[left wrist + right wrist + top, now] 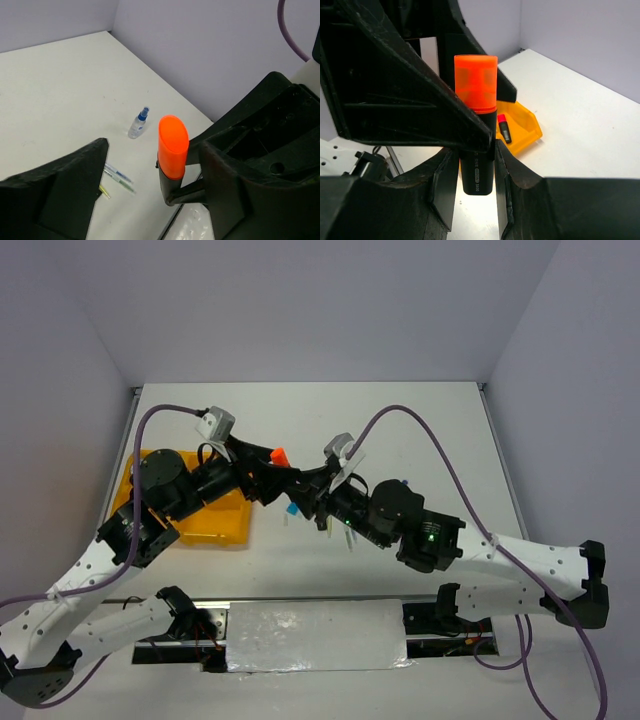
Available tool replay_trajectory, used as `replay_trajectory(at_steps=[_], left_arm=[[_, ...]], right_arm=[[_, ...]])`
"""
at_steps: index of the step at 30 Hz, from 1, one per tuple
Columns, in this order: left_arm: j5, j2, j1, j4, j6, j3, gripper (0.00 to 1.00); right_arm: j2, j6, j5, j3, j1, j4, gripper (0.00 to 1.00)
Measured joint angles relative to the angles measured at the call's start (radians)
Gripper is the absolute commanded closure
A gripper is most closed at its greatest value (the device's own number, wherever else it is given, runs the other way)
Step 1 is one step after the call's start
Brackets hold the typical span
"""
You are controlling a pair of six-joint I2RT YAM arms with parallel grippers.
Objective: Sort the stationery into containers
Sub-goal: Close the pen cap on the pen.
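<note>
**Orange-capped marker clamped in the right pincer, left pincer spread around it**

The right pincer [475, 172] is closed on the marker [476, 100]. Its two fingers press the lower black barrel from either side at the bottom centre of the right wrist view. The left pincer [155, 167] stands wide apart, with the marker between its fingers. The cap sits close to the finger on the right of the left wrist view and well clear of the other. Whether it touches the near finger cannot be told.

In the right wrist view the marker's long axis runs straight up the frame, cap on top. From above, the cap [279, 454] points toward the upper left, and the marker is held above the table [420, 430] near the frame's centre, just right of the tray [225, 530].

The marker has a bright orange, slightly translucent cap, flat-topped and oval, on a stout black barrel with small pale print.

Beyond it, a red-capped marker [504, 127] lies in the yellow-orange tray. A small blue-capped bottle [138, 123] and thin pens [119, 176] lie on the white table.
</note>
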Motion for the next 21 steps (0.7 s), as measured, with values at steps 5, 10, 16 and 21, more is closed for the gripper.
replay_trajectory(at_steps=[5, 10, 16, 21], left_arm=[[0.001, 0.011, -0.005, -0.027, 0.015, 0.013, 0.58], [0.008, 0.015, -0.013, -0.049, 0.017, 0.018, 0.86], [0.011, 0.018, -0.014, -0.068, 0.045, 0.038, 1.0], [0.092, 0.003, -0.013, -0.049, 0.094, 0.052, 1.0]], right_arm=[[0.021, -0.007, 0.026, 0.029, 0.0, -0.021, 1.0], [0.041, -0.014, 0.039, 0.034, 0.001, -0.037, 0.95], [0.022, -0.002, -0.013, 0.009, -0.003, -0.011, 0.16], [-0.056, 0.031, -0.245, -0.063, -0.075, 0.011, 0.1]])
